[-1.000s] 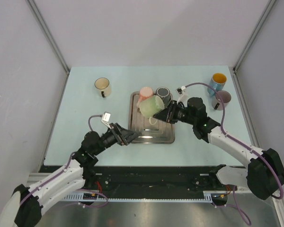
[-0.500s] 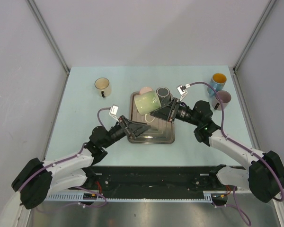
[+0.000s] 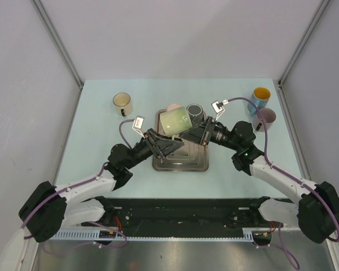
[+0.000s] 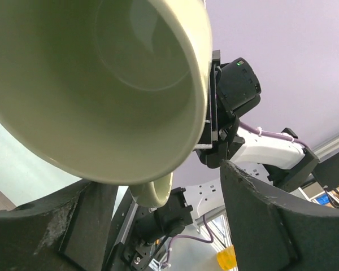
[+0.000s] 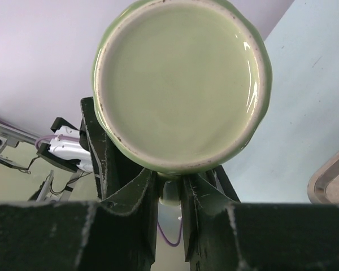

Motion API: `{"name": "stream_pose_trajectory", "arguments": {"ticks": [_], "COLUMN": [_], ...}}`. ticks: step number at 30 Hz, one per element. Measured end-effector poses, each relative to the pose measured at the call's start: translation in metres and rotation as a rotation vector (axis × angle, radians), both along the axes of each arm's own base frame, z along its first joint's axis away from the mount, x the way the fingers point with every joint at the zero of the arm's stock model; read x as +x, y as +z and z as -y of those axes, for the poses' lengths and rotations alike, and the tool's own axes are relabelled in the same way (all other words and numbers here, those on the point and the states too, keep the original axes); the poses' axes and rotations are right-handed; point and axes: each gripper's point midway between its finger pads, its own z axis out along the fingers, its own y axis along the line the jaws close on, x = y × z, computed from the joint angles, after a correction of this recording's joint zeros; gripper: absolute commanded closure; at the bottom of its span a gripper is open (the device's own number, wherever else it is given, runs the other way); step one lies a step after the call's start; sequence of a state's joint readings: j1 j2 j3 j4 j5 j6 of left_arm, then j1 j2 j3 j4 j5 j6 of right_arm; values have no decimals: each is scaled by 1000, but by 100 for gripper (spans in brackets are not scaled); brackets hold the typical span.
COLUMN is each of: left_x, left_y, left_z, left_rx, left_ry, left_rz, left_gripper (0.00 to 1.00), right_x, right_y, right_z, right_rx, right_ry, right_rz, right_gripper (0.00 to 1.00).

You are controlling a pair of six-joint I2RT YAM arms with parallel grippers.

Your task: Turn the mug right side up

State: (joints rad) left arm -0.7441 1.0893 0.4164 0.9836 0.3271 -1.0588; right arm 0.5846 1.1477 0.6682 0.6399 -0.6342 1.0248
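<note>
The pale green mug (image 3: 175, 121) hangs in the air above the back of the metal tray (image 3: 181, 165). My right gripper (image 3: 188, 134) is shut on its handle (image 5: 170, 191), which is pinched between the two fingers. The mug's base (image 5: 181, 84) faces the right wrist camera. My left gripper (image 3: 170, 144) is open just below and left of the mug. In the left wrist view the mug's open mouth (image 4: 90, 84) faces the camera, and the handle hangs between the spread fingers (image 4: 254, 214) without touching them.
A pink mug (image 3: 172, 107) and a dark mug (image 3: 195, 111) sit at the tray's back edge. A cream mug (image 3: 122, 103) stands at back left. A blue mug with a yellow inside (image 3: 260, 98) and a grey-purple mug (image 3: 266, 118) stand at back right.
My left arm has reached forward and right, bringing its open gripper up under the mug. My right gripper has lifted the mug slightly and turned it.
</note>
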Motion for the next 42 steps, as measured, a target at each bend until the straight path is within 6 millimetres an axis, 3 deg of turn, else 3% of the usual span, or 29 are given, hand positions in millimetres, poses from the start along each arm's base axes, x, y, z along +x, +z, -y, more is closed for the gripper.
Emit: {"name": "stream_pose_trajectory", "arguments": {"ticks": [10, 18, 26, 31, 34, 35, 42], "left_x": [-3, -4, -6, -5, -7, -7, -8], "left_y": [-3, -1, 1, 0, 2, 3, 3], "left_z": [6, 9, 12, 12, 12, 12, 12], "left_rx": [-8, -25, -36, -37, -44, -46, -48], "left_ry": [-48, -67, -93, -95, -104, -106, -114], "left_rz": [-16, -27, -29, -41, -40, -41, -40], "left_gripper": [38, 56, 63, 78, 90, 100, 100], "right_x": [-6, -8, -6, -7, -7, -7, -8], "right_y": [4, 8, 9, 10, 10, 10, 11], "right_z": [-4, -6, -7, -8, -8, -8, -8], "right_rx": [16, 30, 32, 36, 35, 34, 29], "right_ry": [20, 23, 9, 6, 6, 7, 5], "right_rz": [10, 20, 21, 26, 34, 40, 54], "right_gripper": [100, 100, 100, 100, 100, 100, 100]}}
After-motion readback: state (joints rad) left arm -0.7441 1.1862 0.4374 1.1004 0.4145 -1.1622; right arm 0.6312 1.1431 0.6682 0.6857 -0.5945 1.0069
